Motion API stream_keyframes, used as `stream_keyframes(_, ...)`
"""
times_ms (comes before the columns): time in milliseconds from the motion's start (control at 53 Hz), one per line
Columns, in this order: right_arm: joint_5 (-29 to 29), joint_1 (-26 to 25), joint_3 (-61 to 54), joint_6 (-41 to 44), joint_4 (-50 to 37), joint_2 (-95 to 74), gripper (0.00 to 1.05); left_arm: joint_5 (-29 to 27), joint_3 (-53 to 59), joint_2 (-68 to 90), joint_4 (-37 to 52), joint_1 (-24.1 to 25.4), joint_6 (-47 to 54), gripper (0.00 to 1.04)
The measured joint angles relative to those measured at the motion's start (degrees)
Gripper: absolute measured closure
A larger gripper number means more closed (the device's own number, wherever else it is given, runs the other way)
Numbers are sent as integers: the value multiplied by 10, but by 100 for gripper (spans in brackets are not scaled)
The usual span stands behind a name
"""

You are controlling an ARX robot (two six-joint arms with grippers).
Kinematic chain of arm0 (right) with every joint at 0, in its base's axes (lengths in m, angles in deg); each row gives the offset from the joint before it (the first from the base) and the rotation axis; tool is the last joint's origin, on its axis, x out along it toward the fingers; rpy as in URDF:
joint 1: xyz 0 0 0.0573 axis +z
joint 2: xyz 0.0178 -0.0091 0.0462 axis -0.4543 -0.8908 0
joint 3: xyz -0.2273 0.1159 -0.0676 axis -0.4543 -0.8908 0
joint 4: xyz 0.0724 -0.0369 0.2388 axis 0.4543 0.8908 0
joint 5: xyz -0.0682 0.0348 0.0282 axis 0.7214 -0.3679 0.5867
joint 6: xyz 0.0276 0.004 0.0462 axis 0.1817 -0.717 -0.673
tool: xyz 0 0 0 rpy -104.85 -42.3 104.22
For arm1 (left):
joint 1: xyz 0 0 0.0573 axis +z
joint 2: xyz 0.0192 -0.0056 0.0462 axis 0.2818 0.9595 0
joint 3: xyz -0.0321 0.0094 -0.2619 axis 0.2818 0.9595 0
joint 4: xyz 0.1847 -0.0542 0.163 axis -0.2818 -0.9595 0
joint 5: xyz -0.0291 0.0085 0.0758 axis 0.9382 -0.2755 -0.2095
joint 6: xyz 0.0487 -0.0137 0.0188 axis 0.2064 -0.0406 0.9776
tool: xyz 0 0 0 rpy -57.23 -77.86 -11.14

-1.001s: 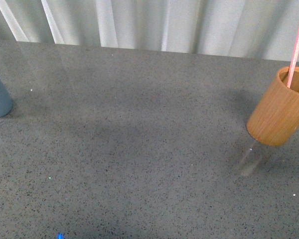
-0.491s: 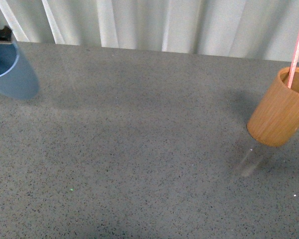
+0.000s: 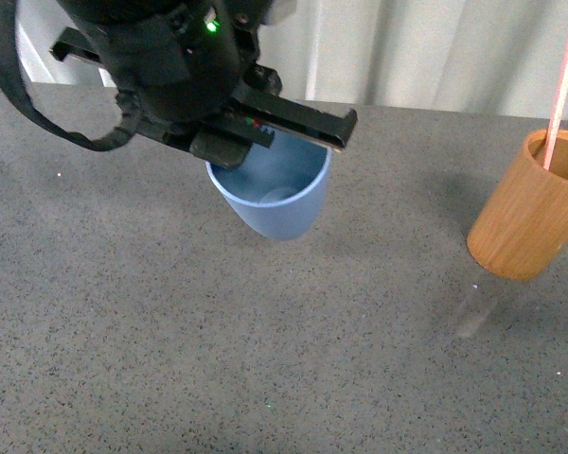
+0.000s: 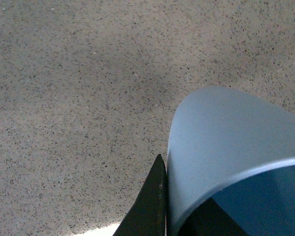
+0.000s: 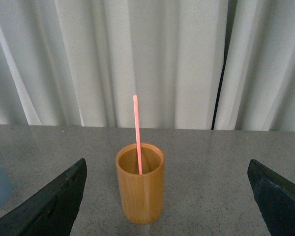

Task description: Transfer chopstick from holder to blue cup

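partly hidden: left end effector (image 3: 275, 142), clamped on blue cup (image 3: 270, 203) rim.
right wrist only: right end effector (image 5: 167, 196), spread wide, empty.

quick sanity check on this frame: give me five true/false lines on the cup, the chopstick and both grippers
1. The chopstick stands in the holder. True.
2. The left gripper grips the blue cup at its rim. True.
3. The right gripper is shut on the chopstick. False: it is open and touches nothing.
4. A chopstick lies in the blue cup. False: the cup is empty.
5. The blue cup touches the holder. False: bare table lies between them.
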Motion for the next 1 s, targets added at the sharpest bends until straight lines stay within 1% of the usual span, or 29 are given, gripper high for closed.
stream_keyframes(340, 0, 0, 0, 0, 0, 0, 10, -51, -2, 74, 9, -34, 18, 101)
stream_keyframes(623, 0, 0, 0, 0, 0, 0, 10, -53, -10, 95, 8, -68, 16, 101)
stream_keyframes(1001, 0, 0, 0, 0, 0, 0, 10, -55, -24, 111, 8, -86, 6, 101)
